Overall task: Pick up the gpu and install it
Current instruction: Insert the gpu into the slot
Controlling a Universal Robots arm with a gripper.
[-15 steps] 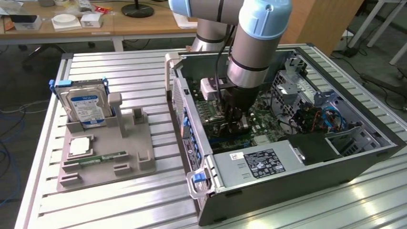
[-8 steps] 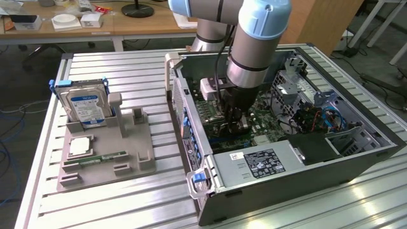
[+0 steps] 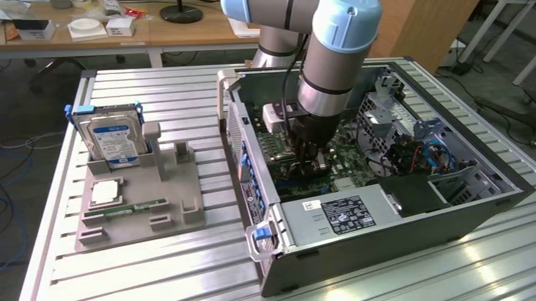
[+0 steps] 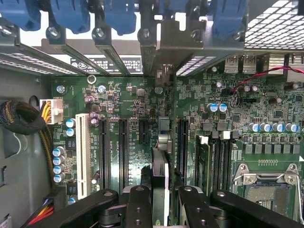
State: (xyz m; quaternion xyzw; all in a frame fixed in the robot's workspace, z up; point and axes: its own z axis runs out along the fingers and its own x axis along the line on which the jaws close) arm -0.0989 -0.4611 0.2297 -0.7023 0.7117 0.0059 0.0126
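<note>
The gpu [image 4: 161, 166] shows edge-on in the wrist view as a thin dark card standing upright, its metal bracket end toward the case's rear slot openings. My gripper [image 4: 160, 192] is shut on the gpu, with one black finger [image 4: 137, 204] on each side. The card hangs over the green motherboard [image 4: 142, 104], between the long black expansion slots [image 4: 122, 152]; whether its lower edge sits in a slot is hidden. In the exterior view my gripper [image 3: 308, 160] reaches straight down into the open computer case [image 3: 469, 207], hiding most of the card.
Blue slot latches [image 4: 118, 16] line the case's rear wall. A white slot [image 4: 81, 152], a processor socket [image 4: 268, 190] and cable bundles [image 4: 21, 118] flank the card. A grey holder [image 3: 134, 213] beside the case carries a hard drive [image 3: 113, 141] and a memory stick [image 3: 138, 207].
</note>
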